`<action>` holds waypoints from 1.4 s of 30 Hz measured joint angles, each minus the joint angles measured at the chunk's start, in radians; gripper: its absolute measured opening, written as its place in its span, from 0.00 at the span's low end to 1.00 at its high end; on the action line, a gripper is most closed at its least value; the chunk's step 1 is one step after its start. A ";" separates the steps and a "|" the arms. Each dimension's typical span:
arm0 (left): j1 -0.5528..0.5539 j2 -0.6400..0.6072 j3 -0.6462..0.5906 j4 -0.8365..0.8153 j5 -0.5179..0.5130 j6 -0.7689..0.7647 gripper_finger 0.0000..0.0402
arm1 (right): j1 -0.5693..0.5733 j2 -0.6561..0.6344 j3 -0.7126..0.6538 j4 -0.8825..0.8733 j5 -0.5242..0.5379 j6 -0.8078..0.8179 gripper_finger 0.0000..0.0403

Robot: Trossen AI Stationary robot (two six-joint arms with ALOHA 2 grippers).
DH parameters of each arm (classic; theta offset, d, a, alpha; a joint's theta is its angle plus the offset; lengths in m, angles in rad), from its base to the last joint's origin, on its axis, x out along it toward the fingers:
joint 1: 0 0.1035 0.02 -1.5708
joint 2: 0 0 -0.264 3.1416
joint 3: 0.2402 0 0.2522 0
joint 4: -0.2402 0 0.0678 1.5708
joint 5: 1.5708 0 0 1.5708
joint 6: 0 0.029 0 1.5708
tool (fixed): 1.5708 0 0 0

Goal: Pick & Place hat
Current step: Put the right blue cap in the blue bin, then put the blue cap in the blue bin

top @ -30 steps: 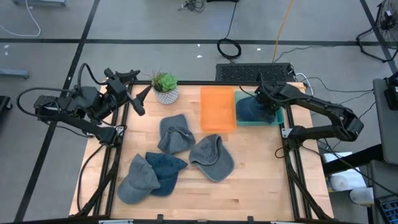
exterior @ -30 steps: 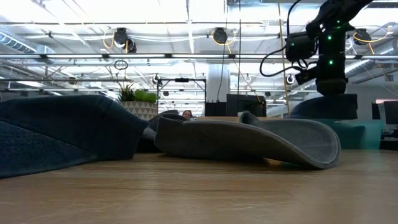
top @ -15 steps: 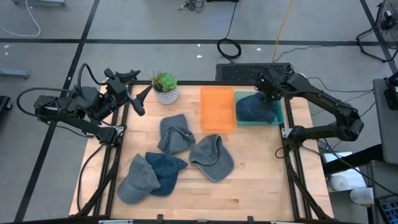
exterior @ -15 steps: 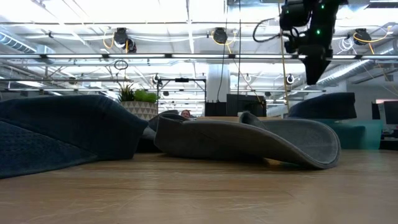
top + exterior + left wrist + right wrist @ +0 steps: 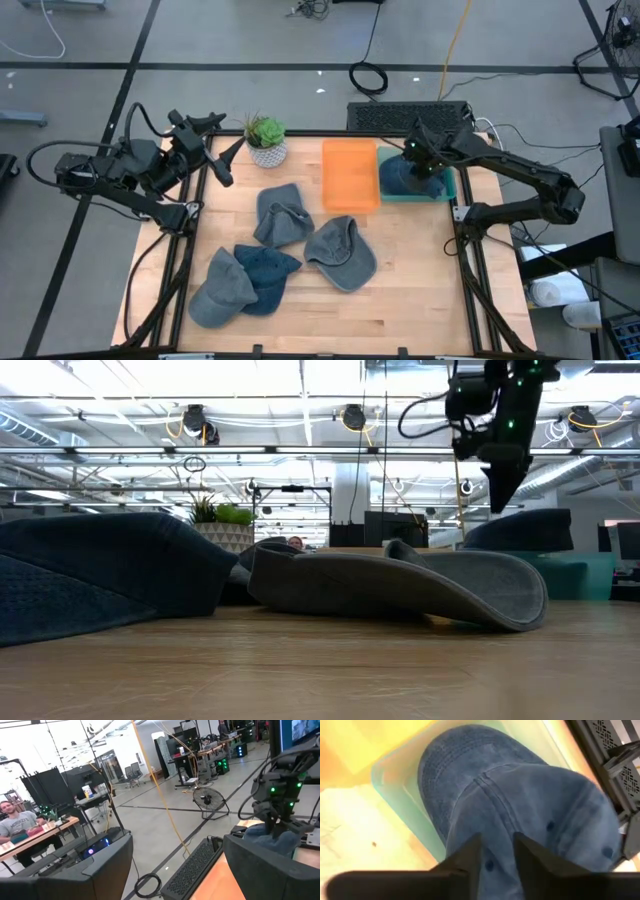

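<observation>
The dark blue hat (image 5: 403,178) sits in the teal bin (image 5: 447,186) at the desk's back right. Right tool (image 5: 420,166) hovers just above it, fingers barely apart, gripping nothing. Left tool (image 5: 228,160) is parked high over the back left corner, spread wide.

Dark blue hat (image 5: 403,176) in teal bin (image 5: 449,187); orange bin (image 5: 350,174); grey hats (image 5: 340,252), denim-blue hat (image 5: 266,272); green plant (image 5: 265,130), patterned white pot (image 5: 268,154).

Wooden desk (image 5: 400,290) carried four loose hats (image 5: 340,252), a potted plant (image 5: 266,140), an orange bin (image 5: 349,174) and a teal bin (image 5: 449,186).
</observation>
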 joint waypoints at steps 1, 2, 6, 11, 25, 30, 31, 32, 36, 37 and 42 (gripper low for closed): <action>0.000 0.000 0.000 0.000 0.000 0.000 0.80 | 0.000 0.000 -0.021 0.018 0.002 0.000 0.20; 0.000 0.000 0.000 0.000 0.000 0.000 0.80 | 0.000 0.000 -0.043 0.034 0.014 0.000 0.16; 0.000 0.000 0.000 0.000 0.000 0.000 0.80 | 0.000 0.000 -0.131 0.137 0.084 -0.018 0.03; 0.000 0.000 0.000 0.000 0.000 0.000 0.80 | -0.016 0.000 -0.262 0.316 0.079 -0.054 0.03; 0.000 0.000 0.000 -0.001 0.000 -0.055 0.80 | -0.025 -0.002 -0.253 0.323 0.079 -0.041 0.04; 0.000 0.000 0.000 -0.001 0.000 -0.060 0.80 | -0.025 -0.002 -0.190 0.283 0.079 -0.056 0.14; 0.000 0.000 0.000 -0.001 0.000 -0.065 0.81 | -0.025 -0.002 -0.177 0.278 0.079 -0.057 0.17; 0.000 0.000 0.000 0.000 0.000 -0.070 0.82 | -0.023 -0.002 -0.164 0.275 0.079 -0.057 0.21; 0.000 0.000 0.000 0.000 0.000 -0.077 0.88 | -0.023 -0.002 -0.102 0.259 0.078 -0.052 0.37; 0.000 0.000 0.000 0.000 0.000 -0.083 0.89 | -0.023 -0.002 -0.085 0.255 0.078 -0.045 0.41; 0.000 0.000 0.000 -0.030 0.000 -0.131 0.96 | -0.023 -0.003 0.002 0.232 0.075 -0.017 0.56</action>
